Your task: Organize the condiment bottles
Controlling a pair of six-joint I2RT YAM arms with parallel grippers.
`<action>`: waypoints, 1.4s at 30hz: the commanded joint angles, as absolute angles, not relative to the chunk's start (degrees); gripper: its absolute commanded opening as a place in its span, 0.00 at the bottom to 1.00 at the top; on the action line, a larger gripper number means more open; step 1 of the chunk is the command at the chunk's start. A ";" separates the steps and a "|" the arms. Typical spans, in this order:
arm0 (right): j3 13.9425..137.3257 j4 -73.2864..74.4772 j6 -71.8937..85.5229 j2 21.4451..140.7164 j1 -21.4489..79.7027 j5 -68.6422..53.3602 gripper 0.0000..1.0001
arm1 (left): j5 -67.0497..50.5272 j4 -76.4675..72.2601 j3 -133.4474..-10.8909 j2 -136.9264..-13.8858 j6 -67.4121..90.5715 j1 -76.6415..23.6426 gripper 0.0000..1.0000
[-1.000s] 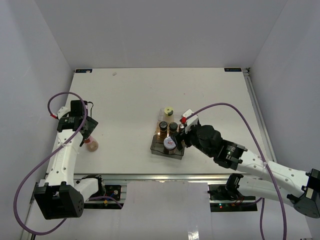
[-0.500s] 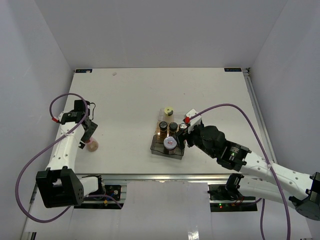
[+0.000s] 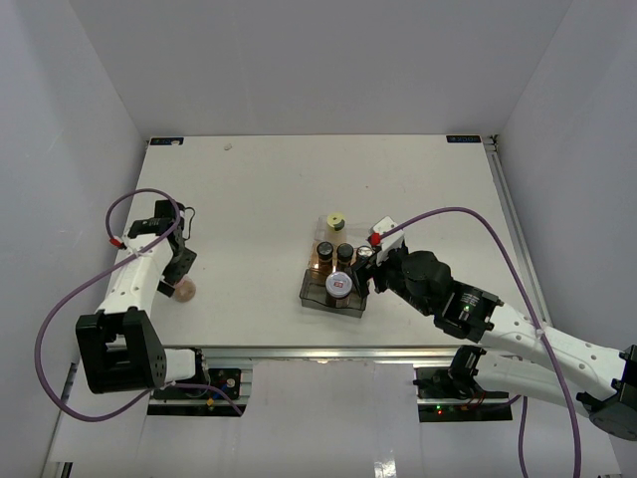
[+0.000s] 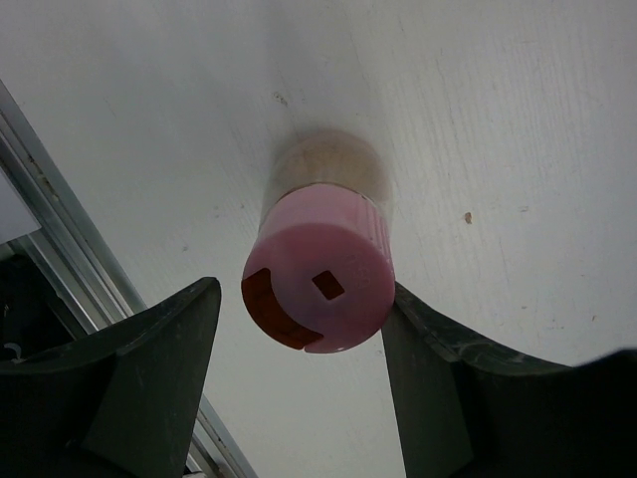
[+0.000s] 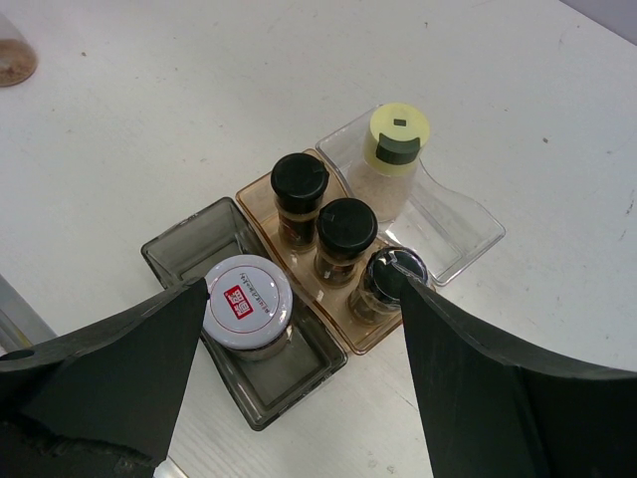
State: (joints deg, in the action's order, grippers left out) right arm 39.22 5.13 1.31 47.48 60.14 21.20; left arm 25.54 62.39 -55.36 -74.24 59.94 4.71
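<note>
Straddling the pink-capped jar (image 4: 320, 269), the left end effector (image 4: 302, 299) is half open at the near left of the tabletop (image 3: 398, 179).

One finger (image 4: 428, 368) seems to touch the pink cap, while the other shows a thin gap, so the jar is not clamped. The right end effector (image 5: 304, 294) hangs wide and holds nothing. Below it a white-capped jar (image 5: 247, 294) sits in a smoky bin (image 5: 179, 249). Three black-capped jars (image 5: 345, 227) line an amber tray (image 5: 261, 194), and a yellow-capped jar (image 5: 400, 134) sits in a clear tray (image 5: 463, 229). The pink-capped jar stands well apart from these, beside the metal edge rail (image 4: 60, 199). It is upright with its cap up and its long axis vertical.
</note>
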 commanded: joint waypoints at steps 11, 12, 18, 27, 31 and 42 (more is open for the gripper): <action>39.91 4.13 0.71 46.67 60.47 23.12 0.85 | 26.17 58.71 -53.61 -75.48 59.44 5.01 0.33; 39.90 4.08 0.70 46.72 60.47 23.17 0.85 | 26.19 58.45 -53.61 -75.55 59.05 5.01 0.28; 39.66 3.89 0.79 46.85 60.47 23.18 0.85 | 25.88 57.52 -53.13 -75.50 57.24 5.01 0.13; 39.47 3.78 0.70 46.50 60.55 23.64 0.85 | 19.53 51.36 -53.58 -76.00 50.60 2.54 0.00; 39.58 4.08 0.79 46.20 60.47 23.94 0.85 | 22.67 52.68 -58.73 -78.87 49.34 -5.18 0.00; 39.46 4.44 0.79 45.92 60.47 25.14 0.85 | 16.49 45.40 -69.11 -84.10 39.64 -18.56 0.00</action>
State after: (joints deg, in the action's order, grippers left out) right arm 39.22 5.80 1.10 46.85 60.14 23.24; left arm 20.51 50.59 -66.36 -85.38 44.80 -15.81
